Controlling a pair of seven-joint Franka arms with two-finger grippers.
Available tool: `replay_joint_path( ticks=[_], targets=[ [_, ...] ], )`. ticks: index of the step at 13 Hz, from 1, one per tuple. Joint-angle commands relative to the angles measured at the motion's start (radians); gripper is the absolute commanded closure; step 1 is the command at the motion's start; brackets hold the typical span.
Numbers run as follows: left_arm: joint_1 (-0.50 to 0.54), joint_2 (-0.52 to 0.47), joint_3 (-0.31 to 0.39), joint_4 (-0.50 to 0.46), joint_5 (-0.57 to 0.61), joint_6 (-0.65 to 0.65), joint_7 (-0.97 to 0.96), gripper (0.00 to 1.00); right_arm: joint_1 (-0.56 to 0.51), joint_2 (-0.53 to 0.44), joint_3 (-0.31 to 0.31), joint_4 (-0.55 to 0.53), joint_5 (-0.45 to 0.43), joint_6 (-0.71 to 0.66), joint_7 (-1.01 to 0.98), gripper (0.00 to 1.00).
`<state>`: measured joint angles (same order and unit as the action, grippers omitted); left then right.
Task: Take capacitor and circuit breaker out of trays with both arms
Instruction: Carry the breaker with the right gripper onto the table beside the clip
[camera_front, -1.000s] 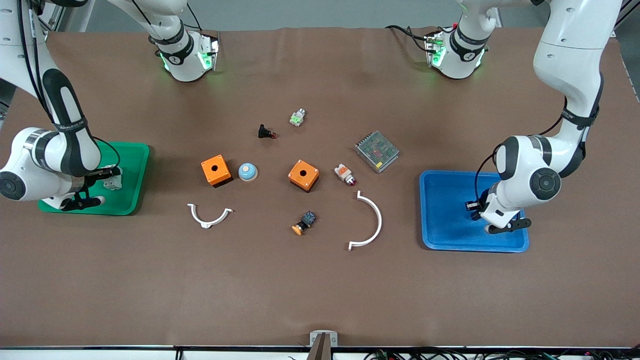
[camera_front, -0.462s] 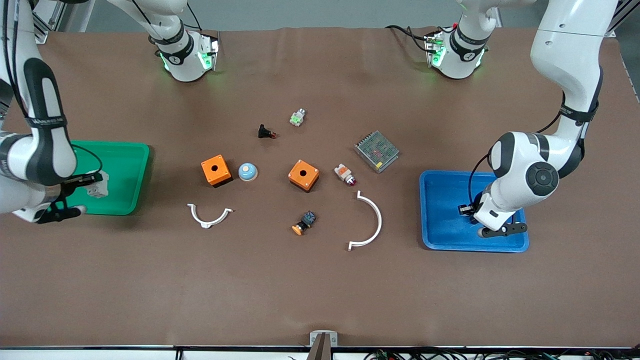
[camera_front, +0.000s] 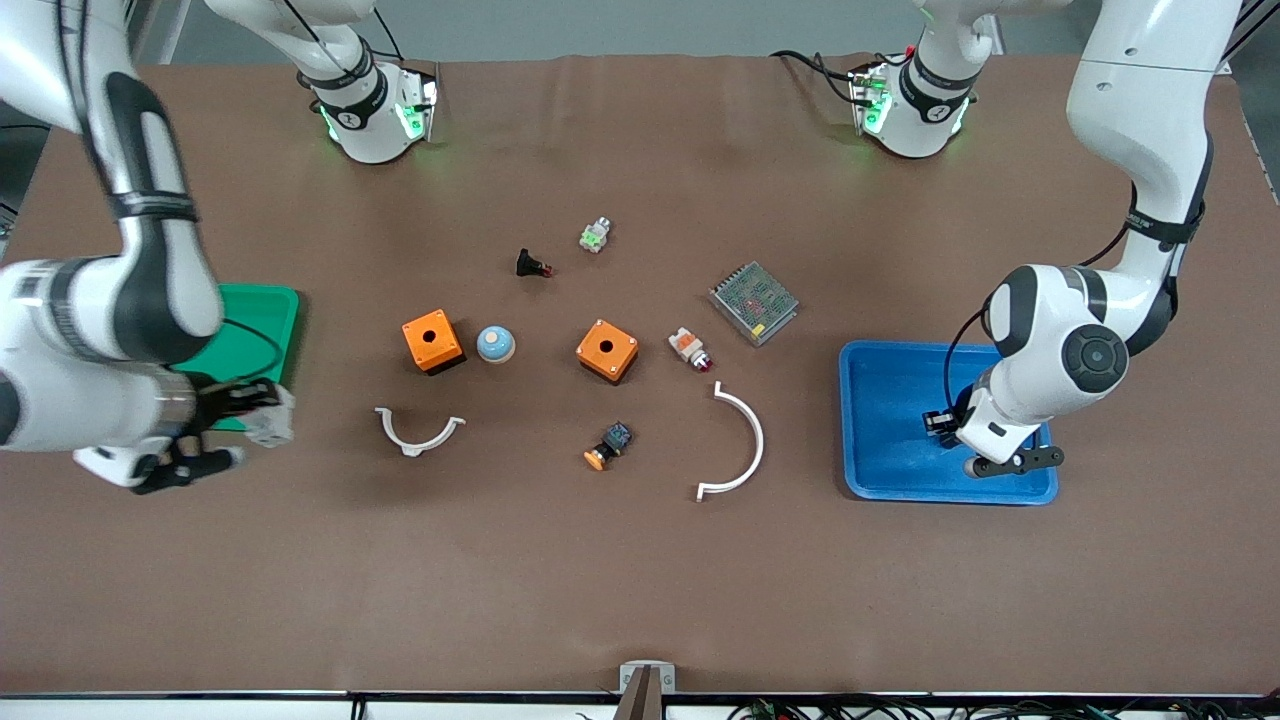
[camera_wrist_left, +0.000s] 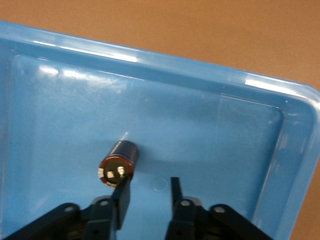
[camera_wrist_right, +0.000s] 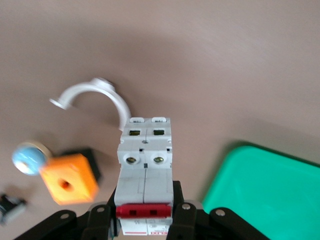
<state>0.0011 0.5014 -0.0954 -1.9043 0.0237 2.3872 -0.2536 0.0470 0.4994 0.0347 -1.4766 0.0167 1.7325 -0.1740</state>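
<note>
The breaker (camera_front: 268, 420), a white block with a red lever, sits in my right gripper (camera_front: 258, 424), which is shut on it above the brown table just off the corner of the green tray (camera_front: 262, 310). In the right wrist view the breaker (camera_wrist_right: 145, 165) fills the shut jaws of the right gripper (camera_wrist_right: 145, 207), with the green tray (camera_wrist_right: 270, 190) beside it. The capacitor (camera_front: 933, 421), a tiny black cylinder, lies in the blue tray (camera_front: 880, 470). My left gripper (camera_front: 948, 432) is low over it. In the left wrist view the left gripper (camera_wrist_left: 148, 189) is open and the capacitor (camera_wrist_left: 118, 161) lies at one fingertip (camera_wrist_left: 121, 192), outside the jaws.
Mid-table lie two orange boxes (camera_front: 432, 340) (camera_front: 607, 350), a blue-domed button (camera_front: 495, 343), two white arcs (camera_front: 418, 432) (camera_front: 740, 445), a mesh-topped metal box (camera_front: 753, 301), a white-and-orange part (camera_front: 690, 348), a black button part (camera_front: 532, 265), a green-and-white part (camera_front: 595, 235) and an orange-capped button (camera_front: 608, 445).
My right gripper has carried the breaker from over the green tray out past its corner, toward the white arc. My left gripper has stayed over the blue tray, shifting only slightly.
</note>
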Motion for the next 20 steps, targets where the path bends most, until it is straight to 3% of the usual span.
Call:
replay_joint_path(
  ticks=[1,6,8,13,16,17,18,20],
  targets=[
    [0.013,0.028,0.005,0.034,0.022,-0.006,0.007,0.32,0.134,0.042,-0.009,0.024,0.012,0.044,0.204,0.97],
    [0.017,0.043,0.011,0.037,0.034,-0.005,0.017,0.30,0.272,0.189,-0.009,0.133,0.080,0.093,0.383,0.97],
    [0.025,0.060,0.022,0.048,0.087,-0.002,0.013,0.33,0.307,0.232,-0.009,0.139,0.085,0.125,0.428,0.97],
    [0.027,0.080,0.019,0.059,0.078,-0.002,-0.007,0.42,0.349,0.318,-0.009,0.137,0.085,0.252,0.456,0.95],
    [0.022,0.080,0.017,0.056,0.076,-0.005,-0.012,0.48,0.353,0.334,-0.010,0.139,0.077,0.262,0.453,0.92],
    [0.020,0.082,0.016,0.056,0.076,-0.005,-0.012,0.56,0.353,0.332,-0.012,0.139,0.074,0.259,0.459,0.48],
    [0.017,0.082,0.016,0.056,0.076,-0.005,-0.010,0.73,0.350,0.329,-0.013,0.139,0.074,0.253,0.459,0.05],
    [0.017,0.077,0.014,0.057,0.078,-0.006,-0.009,0.97,0.352,0.302,-0.016,0.139,0.069,0.248,0.459,0.00]
  ],
)
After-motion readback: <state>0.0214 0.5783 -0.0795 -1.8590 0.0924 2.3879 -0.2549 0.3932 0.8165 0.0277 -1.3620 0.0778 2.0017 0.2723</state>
